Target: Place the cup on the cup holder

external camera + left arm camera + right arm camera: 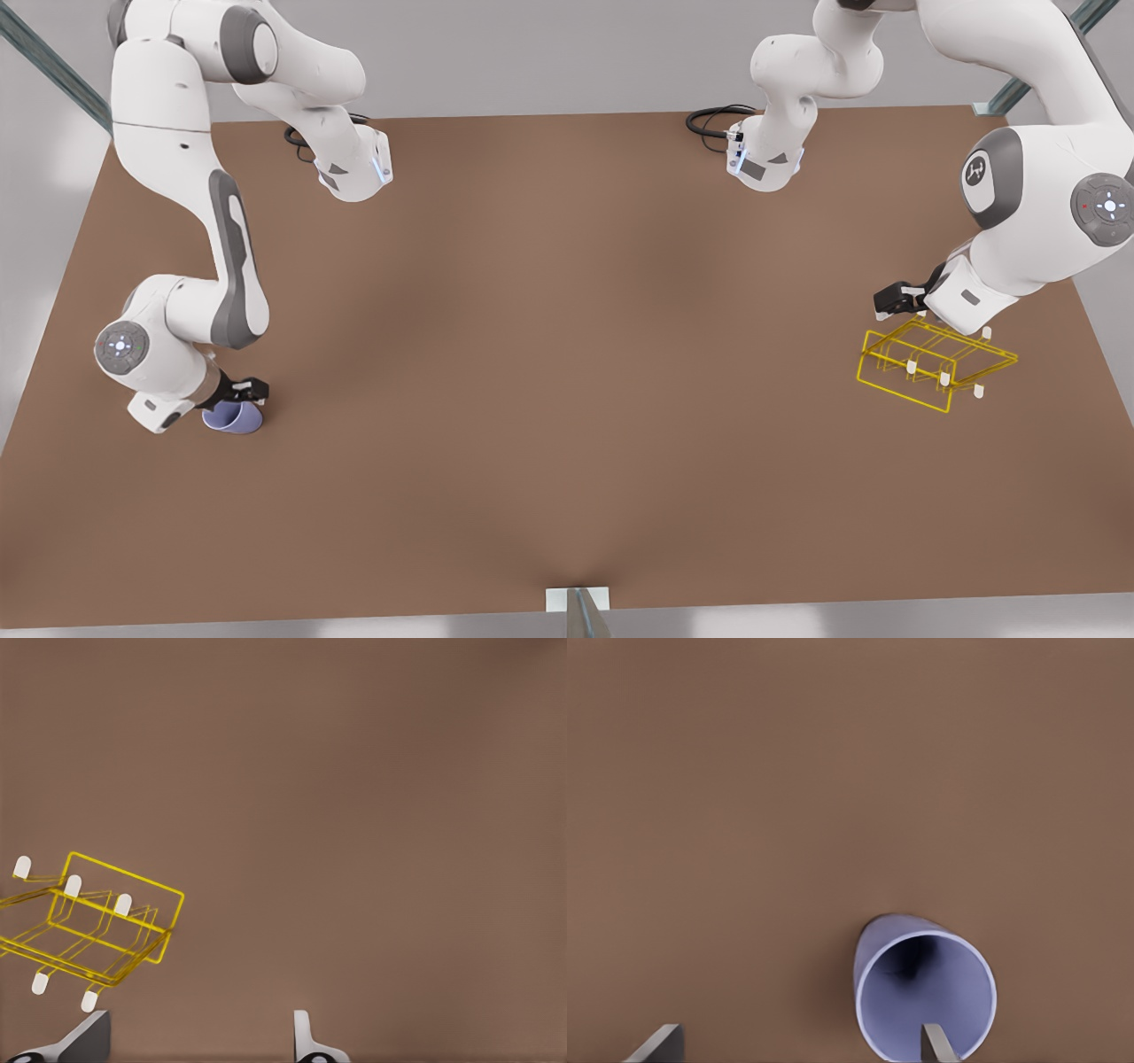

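Brown table (567, 354) carries cup (235, 418) and cup holder (930, 365), well apart.

The small lavender-blue tapered cup (234, 418) (923, 987) has no handle and stands upright on the brown table (567, 354), at the front view's left side. Its round open mouth shows a smooth, empty, darker inside, and its narrower closed end rests on the table. The yellow thin-wire cup holder (935, 363) (93, 930) stands well apart from the cup, across the table at the front view's right side. It is a box-like frame with a slanted top, several times wider than the cup, and bears short white pegs (123, 904) that stick out along its top and bottom rails. No cup hangs on any peg.
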Controlling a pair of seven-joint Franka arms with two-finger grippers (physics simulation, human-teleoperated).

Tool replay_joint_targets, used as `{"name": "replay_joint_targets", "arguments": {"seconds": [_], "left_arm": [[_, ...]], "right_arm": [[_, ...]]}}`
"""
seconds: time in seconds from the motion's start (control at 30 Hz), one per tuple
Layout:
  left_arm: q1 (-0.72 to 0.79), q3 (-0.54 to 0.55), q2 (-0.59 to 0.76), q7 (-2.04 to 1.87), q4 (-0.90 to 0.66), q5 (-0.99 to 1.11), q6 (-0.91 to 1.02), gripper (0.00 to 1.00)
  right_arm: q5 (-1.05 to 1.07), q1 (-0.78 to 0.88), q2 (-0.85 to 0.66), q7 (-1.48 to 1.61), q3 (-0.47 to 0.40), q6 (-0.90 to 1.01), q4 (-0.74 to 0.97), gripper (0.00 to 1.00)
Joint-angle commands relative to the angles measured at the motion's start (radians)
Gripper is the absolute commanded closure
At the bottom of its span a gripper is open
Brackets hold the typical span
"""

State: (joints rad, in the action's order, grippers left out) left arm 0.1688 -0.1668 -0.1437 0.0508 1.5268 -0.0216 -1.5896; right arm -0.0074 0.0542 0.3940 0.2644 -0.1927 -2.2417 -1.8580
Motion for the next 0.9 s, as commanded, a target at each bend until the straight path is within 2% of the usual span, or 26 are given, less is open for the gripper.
{"name": "replay_joint_targets", "arguments": {"seconds": [0.0,0.2,0.67,0.73,0.83,0.87], "left_arm": [[0.0,0.0,0.001,-0.002,-0.001,0.002,0.0,0.0],[0.0,0.0,-0.002,-0.002,-0.001,0.002,0.0,0.0],[-0.002,-0.002,-0.011,-0.003,-0.001,0.002,0.007,0.0],[-0.002,-0.002,-0.013,-0.003,0.001,0.002,0.007,0.0],[-0.003,-0.004,-0.013,-0.003,0.0,0.002,0.007,0.0],[-0.003,-0.004,-0.013,-0.002,-0.001,0.002,0.007,0.0]], "right_arm": [[0.003,0.001,0.012,0.136,-0.001,-0.056,0.0,0.0],[0.004,0.001,0.074,0.136,-0.031,-0.056,-0.006,0.0],[0.004,-0.005,0.158,0.136,-0.039,-0.056,0.0,0.0],[0.0,-0.004,0.158,0.137,-0.04,-0.055,0.0,0.38],[-0.005,-0.004,0.158,0.17,-0.042,-0.053,0.002,0.71],[-0.005,-0.004,0.158,0.17,-0.042,-0.05,0.002,0.79]]}}
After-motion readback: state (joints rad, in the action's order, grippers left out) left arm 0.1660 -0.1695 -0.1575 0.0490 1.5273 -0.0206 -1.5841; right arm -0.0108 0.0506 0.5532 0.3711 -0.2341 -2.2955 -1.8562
